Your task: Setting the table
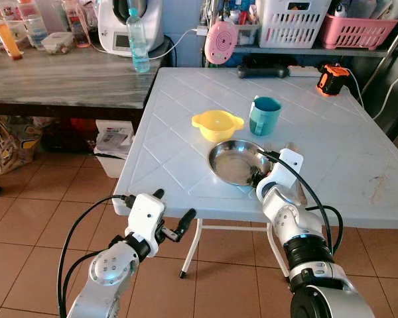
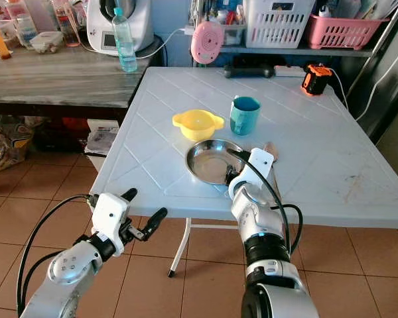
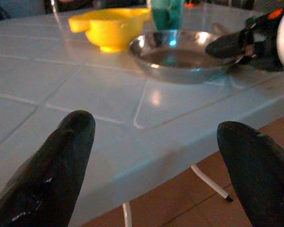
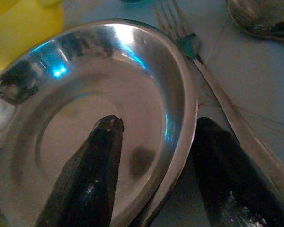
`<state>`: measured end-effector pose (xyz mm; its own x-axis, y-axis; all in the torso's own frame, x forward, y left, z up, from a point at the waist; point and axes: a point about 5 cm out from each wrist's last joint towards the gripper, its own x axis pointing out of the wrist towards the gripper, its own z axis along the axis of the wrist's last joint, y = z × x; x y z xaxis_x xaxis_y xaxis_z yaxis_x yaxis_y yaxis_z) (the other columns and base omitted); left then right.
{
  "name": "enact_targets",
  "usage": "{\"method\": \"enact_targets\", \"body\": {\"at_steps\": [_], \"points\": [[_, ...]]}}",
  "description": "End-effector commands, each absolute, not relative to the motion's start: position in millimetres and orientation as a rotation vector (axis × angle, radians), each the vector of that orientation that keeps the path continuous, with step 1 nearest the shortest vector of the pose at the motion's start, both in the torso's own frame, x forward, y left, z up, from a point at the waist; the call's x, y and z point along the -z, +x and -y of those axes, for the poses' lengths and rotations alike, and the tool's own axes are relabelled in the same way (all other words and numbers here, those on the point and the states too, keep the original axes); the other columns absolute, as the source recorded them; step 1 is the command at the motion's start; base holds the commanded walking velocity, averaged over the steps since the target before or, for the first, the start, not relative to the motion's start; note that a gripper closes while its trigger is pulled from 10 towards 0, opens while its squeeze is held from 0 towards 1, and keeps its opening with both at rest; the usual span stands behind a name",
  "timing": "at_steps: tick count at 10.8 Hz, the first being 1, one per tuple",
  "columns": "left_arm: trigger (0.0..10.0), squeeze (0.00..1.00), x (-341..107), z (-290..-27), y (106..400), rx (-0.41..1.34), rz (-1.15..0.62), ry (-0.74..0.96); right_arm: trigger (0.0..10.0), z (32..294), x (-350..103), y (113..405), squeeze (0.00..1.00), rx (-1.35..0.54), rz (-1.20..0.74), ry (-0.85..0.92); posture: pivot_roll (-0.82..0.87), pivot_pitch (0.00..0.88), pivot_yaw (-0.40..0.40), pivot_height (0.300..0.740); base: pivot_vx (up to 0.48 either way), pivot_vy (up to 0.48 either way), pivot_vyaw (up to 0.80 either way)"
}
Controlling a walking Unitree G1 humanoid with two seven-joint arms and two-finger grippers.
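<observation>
1. A steel plate sat near the front edge of the white table, just in front of a yellow bowl and a teal cup.
2. The right gripper straddled the plate's rim on its right side: one black finger lay inside the dish and the other outside on the tabletop, still apart and not yet gripping the plate's edge.
3. A fork lay on the table just beside the plate, close to the outer finger, with a spoon beyond it.
4. The left gripper hovered at the front left edge of the table, its fingers spread and holding nothing.
5. A water bottle stood on the wooden counter beside the table's far left corner.
</observation>
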<state>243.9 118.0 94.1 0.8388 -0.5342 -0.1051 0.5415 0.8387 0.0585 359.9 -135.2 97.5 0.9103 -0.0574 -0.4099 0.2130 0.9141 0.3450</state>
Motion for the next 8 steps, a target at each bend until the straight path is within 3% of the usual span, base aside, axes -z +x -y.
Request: {"method": "enact_targets", "body": {"at_steps": [1, 8], "points": [[10.0, 0.0, -97.4, -117.6, 243.1, 0.582, -0.077, 0.095, 0.0, 134.7, -101.7, 363.4, 0.0, 0.145, -0.399, 0.392, 0.11, 0.005, -0.021, 0.74, 0.0, 0.0, 0.0], [10.0, 0.0, -95.0, -116.5, 240.6, 0.589, -0.093, 0.094, 0.0, 134.7, -95.2, 363.3, 0.0, 0.154, -0.428, 0.395, 0.11, 0.013, -0.014, 0.74, 0.0, 0.0, 0.0]]}}
